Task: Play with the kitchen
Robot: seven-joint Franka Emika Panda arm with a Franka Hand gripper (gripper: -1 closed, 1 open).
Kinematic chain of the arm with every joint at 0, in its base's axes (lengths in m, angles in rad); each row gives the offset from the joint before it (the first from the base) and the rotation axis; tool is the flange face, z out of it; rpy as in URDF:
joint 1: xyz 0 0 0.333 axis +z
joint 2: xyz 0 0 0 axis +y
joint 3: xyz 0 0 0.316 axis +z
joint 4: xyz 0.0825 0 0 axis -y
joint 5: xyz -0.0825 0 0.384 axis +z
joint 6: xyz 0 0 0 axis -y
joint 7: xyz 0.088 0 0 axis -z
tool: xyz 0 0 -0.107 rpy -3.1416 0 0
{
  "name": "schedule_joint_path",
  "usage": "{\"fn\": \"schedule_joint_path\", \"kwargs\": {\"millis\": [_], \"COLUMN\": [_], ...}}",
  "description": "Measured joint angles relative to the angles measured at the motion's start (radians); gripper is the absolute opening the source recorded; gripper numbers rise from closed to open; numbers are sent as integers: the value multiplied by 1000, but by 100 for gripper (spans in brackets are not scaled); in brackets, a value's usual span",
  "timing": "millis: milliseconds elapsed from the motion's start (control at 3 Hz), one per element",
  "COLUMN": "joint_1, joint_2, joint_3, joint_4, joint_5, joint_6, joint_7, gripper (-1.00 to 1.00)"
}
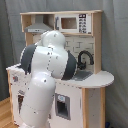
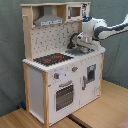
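Observation:
The kitchen (image 2: pixel 60 75) is a tall white and light-wood toy with a black stovetop (image 2: pixel 52 59), an oven door (image 2: pixel 64 95), a grey hood (image 2: pixel 48 19) and a small microwave (image 2: pixel 75 11). In the second exterior view my gripper (image 2: pixel 83 46) hangs low over the sink area at the counter's right end, beside the black faucet (image 2: pixel 75 40). In the first exterior view the kitchen (image 1: pixel 92 95) stands behind my white arm (image 1: pixel 47 75). The arm hides the stovetop and the gripper there, while the faucet (image 1: pixel 85 56) and the sink (image 1: pixel 82 75) show past it.
The kitchen stands on a light wooden floor (image 2: pixel 105 112) in front of a grey curtain (image 2: pixel 10 50). The rounded counter end (image 1: pixel 102 79) juts out at the first exterior view's right. My arm reaches in from the second exterior view's right.

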Motion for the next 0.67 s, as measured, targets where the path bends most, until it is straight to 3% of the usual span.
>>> {"fn": "schedule_joint_path", "kwargs": {"millis": [333,667], "joint_1": [48,123], "joint_2": [-41,-64], "joint_3": [-65,-136], "joint_4": [7,36], "joint_5": [7,10], "joint_6": [50,59], "joint_7": [-12,-22], "gripper": [-100,-100]}}
